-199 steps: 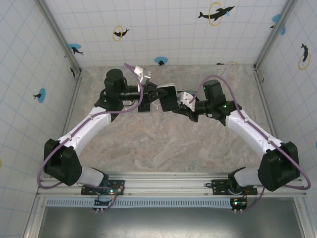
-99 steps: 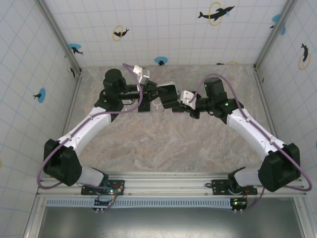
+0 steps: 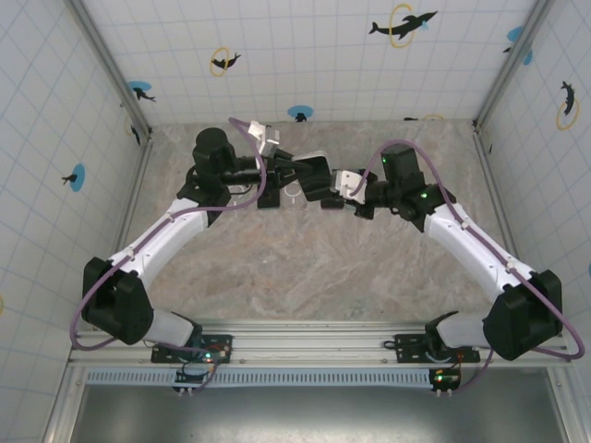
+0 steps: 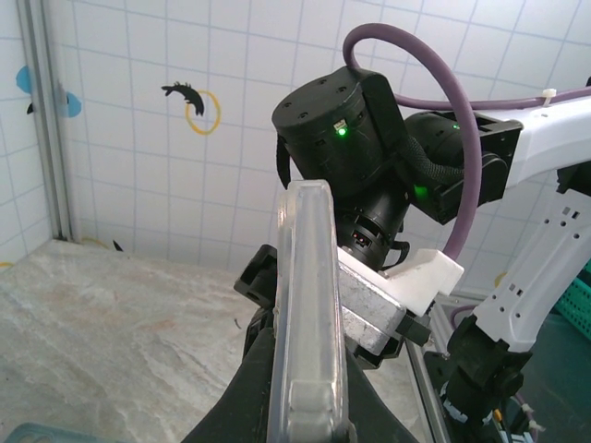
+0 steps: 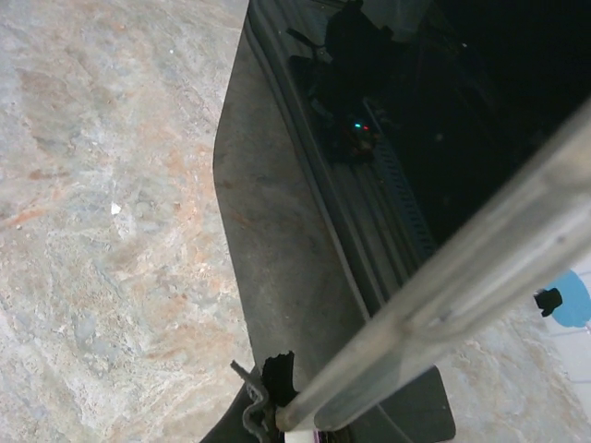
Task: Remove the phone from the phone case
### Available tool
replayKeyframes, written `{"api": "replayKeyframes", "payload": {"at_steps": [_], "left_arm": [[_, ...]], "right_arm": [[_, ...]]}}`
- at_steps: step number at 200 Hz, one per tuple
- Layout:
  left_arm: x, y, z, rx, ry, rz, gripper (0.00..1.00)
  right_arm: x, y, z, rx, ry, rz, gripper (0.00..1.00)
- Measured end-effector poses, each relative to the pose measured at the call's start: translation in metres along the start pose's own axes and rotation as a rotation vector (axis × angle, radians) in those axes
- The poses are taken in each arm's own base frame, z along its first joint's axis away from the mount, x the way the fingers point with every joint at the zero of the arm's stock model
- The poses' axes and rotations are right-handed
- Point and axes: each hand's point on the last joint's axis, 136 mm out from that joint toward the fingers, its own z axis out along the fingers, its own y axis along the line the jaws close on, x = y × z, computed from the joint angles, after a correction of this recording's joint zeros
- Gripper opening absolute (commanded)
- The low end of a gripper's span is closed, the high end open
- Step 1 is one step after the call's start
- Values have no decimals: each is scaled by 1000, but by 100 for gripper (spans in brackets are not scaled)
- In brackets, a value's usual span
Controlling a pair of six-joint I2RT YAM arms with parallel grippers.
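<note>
A dark phone [image 3: 314, 177] in a clear phone case [image 3: 311, 158] hangs in the air between my two arms, over the far middle of the table. My left gripper [image 3: 294, 172] is shut on its left side and my right gripper [image 3: 331, 190] is shut on its right side. The left wrist view shows the clear case [image 4: 307, 305] edge-on, pinched between the black fingers [image 4: 249, 397]. In the right wrist view, the glossy black screen [image 5: 443, 111] lies behind the case's translucent rim [image 5: 462, 277], which runs down into the right gripper [image 5: 295, 420].
The marble tabletop [image 3: 305, 268] lies bare in front of the grippers. Tiled walls with dolphin stickers and metal corner posts [image 3: 111, 65] close in the far side. My right arm's wrist [image 4: 351, 138] sits just behind the case in the left wrist view.
The right wrist has moved a little toward the far wall, and the phone in its case has shifted that way with it. Both grippers have stayed shut.
</note>
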Motion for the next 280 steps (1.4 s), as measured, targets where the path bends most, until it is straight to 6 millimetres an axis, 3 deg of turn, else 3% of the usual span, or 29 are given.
{"api": "replayKeyframes", "payload": {"at_steps": [80, 108, 132, 167, 192, 222, 243, 280], "left_arm": [[3, 6, 2, -14, 2, -84, 0], [29, -13, 12, 106, 73, -257, 0], [51, -39, 26, 216, 137, -358, 0], [46, -23, 18, 156, 116, -391, 0], [40, -3, 12, 69, 81, -427, 0], [32, 13, 10, -13, 38, -481, 0], [28, 22, 10, -63, 8, -538, 0], [18, 41, 8, -156, -69, -673, 0]], "right_arm": [[4, -10, -1, 59, 36, -28, 6], [-28, -45, -14, 218, -60, -120, 6], [-46, -58, -22, 283, -117, -145, 7], [-48, -62, -28, 305, -146, -97, 10], [-35, -59, -39, 334, -169, 27, 13], [-15, -49, -47, 367, -228, 240, 25], [-2, -40, -50, 378, -288, 435, 38], [22, -37, -62, 423, -411, 781, 44]]}}
